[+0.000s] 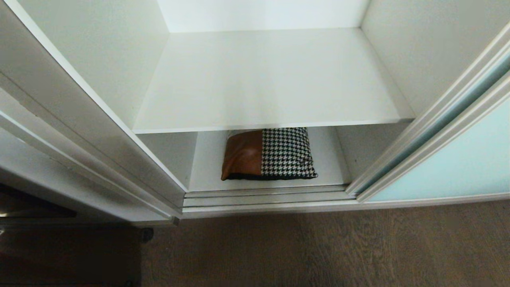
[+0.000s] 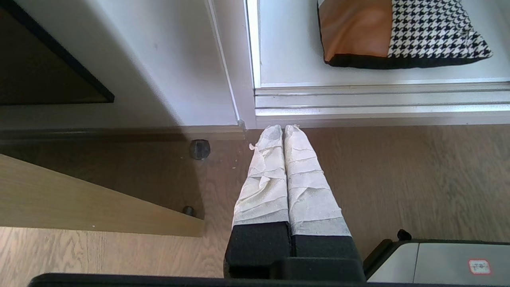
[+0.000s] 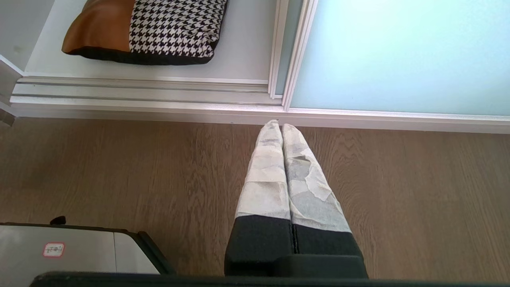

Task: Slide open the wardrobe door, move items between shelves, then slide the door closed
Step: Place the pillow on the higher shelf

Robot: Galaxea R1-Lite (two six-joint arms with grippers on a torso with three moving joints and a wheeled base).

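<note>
A: Which step is in hand?

B: As I read it, the door (image 1: 446, 163) is already slid aside to the right, so opening is done and the transfer comes next. The cushion (image 1: 269, 153) lies flat on the bottom shelf (image 1: 330, 167), near its front edge, just behind the track (image 1: 263, 198). The upper shelf (image 1: 263, 79) above it is bare.

A: And your arms?

B: Both hang over the floor (image 3: 119, 167) in front of the wardrobe. The left gripper (image 2: 279, 129) and right gripper (image 3: 277, 124) have their jaws pressed together, holding nothing.

A: What does the next move call for?

B: I judge I must open one set of jaws, reach low under the upper shelf's front edge, and pinch the cushion's near edge.
</note>
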